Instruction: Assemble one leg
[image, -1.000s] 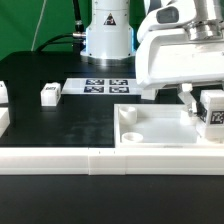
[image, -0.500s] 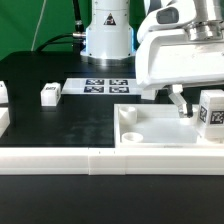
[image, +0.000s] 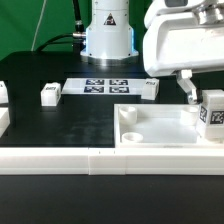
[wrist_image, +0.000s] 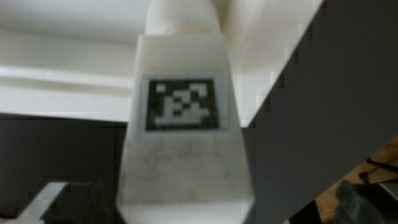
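Note:
A white leg (image: 212, 112) with a black-and-white marker tag stands upright at the right end of the large white tray-like piece (image: 150, 125). My gripper (image: 200, 98) hangs over it, with one finger (image: 187, 90) just to the exterior view's left of the leg. In the wrist view the same leg (wrist_image: 178, 105) fills the middle. A dark finger (wrist_image: 311, 130) lies along one side, and the other finger (wrist_image: 45, 200) stands apart from it. The jaws look open around the leg.
A second leg (image: 49, 93) lies on the black table, a third (image: 150, 90) lies beside the marker board (image: 105, 87), and part of another (image: 3, 93) shows at the left edge. The robot base (image: 107, 35) stands behind. A white rail (image: 60, 158) runs along the front.
The gripper body has shifted up and toward the exterior view's right, uncovering the leg beside the marker board. The upright leg has stayed where it was on the tray-like piece.

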